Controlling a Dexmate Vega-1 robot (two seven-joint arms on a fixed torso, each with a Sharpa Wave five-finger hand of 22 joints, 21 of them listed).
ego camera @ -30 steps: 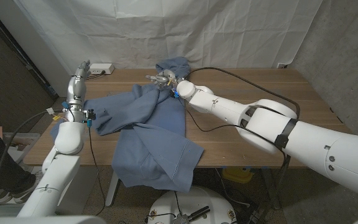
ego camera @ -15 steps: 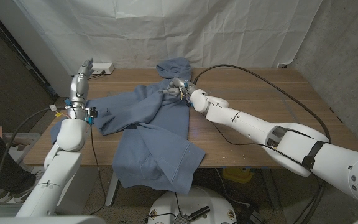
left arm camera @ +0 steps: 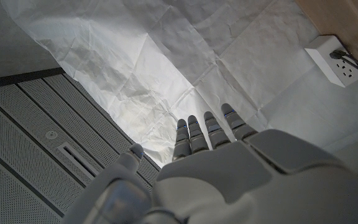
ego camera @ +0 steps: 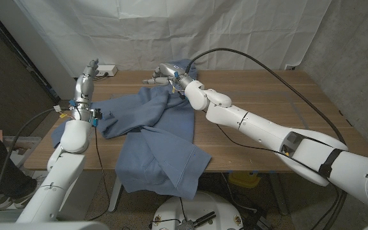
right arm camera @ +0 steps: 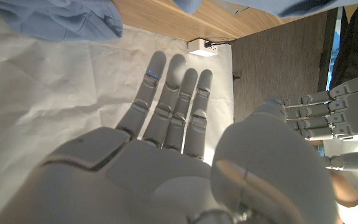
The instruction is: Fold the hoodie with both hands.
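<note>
Blue hoodie (ego camera: 152, 134) lies crumpled across the frame's centre-left, lower part hanging off the table's (ego camera: 260, 108) near edge, hood upper centre, unfolded. Right hand (ego camera: 161, 72) has swung from the fabric up to the hood, fingers spread, holding nothing, so a regrasp seems due. Left hand (ego camera: 89, 69) stays raised upper left, open, empty.

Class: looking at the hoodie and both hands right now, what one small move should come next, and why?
Probably lower the right hand onto the hood end of the hoodie and grip it: both it and the left hand are open and raised, and the hoodie lies crumpled, partly hanging off the table.
</note>
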